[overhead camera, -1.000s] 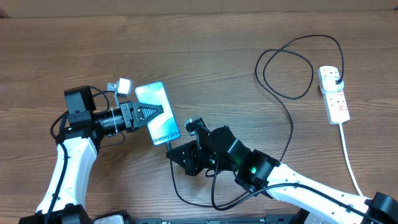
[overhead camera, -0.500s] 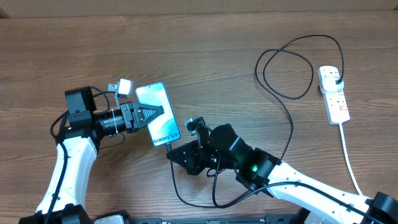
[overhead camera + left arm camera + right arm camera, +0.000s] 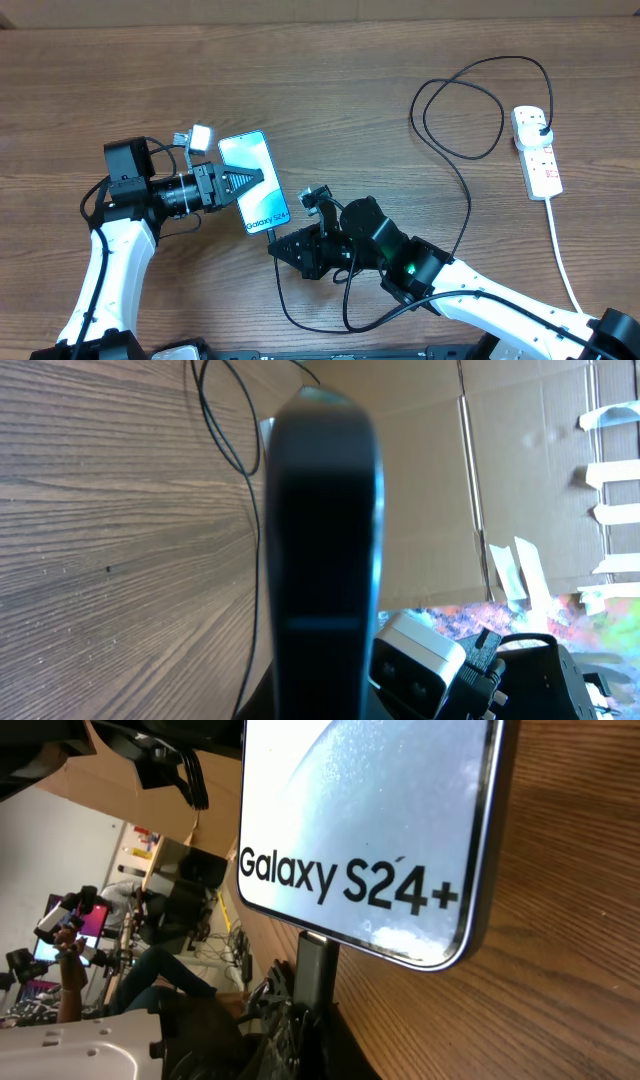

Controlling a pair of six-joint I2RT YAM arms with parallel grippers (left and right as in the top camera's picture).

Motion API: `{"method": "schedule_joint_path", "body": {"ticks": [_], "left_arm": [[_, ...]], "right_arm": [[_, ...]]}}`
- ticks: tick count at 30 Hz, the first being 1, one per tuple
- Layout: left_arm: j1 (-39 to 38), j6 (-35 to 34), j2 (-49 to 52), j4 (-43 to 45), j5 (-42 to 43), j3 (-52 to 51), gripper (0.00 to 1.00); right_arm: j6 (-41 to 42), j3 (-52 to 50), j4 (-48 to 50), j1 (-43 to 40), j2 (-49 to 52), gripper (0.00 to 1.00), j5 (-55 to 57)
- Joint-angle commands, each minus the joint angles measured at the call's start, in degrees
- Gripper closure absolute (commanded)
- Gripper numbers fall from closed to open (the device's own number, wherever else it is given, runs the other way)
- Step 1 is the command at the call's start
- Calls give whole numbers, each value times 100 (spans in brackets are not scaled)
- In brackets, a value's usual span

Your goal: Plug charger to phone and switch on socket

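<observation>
Overhead, the Galaxy S24+ phone [image 3: 262, 208] is seen clamped by one long edge in the left gripper [image 3: 243, 182], evidently braced against sliding. The charger's connector [image 3: 318, 965] is pinched in the right gripper [image 3: 277, 243] and set at the phone's bottom port; full seating cannot be told. The power strip [image 3: 538, 160] lies well apart, its switch judged untouched.

We see a brown counter [image 3: 350, 90] with a streaky wood grain. The phone [image 3: 258, 200] shows a pale blue screen with dark lettering and a dark rim. The charger [image 3: 469, 205] is black, and the socket [image 3: 537, 160] is white with red markings.
</observation>
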Motion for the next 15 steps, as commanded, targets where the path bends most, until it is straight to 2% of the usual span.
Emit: {"method": "schedule_joint_path", "body": {"ticks": [1,3,9,12,15], "left_arm": [[-378,282,-136,-216,498,-184,96],[-374,280,-136,-212,496,-184,96],[-374,282,-136,-212,496,-184,96],[-374,275,-136,-212,505,-184,96],[-376,214,-136,-210,870,-184,96]], "right_arm": [[-9,328,496,-352,-262,90,776],[-31,328,431,-391,-264,68,544],[-48,328,87,-920,-332,52,-599],[-46,328,83,-1213,-330,48,-1182],[-46,328,79,-1436,-330,40,-1506]]}}
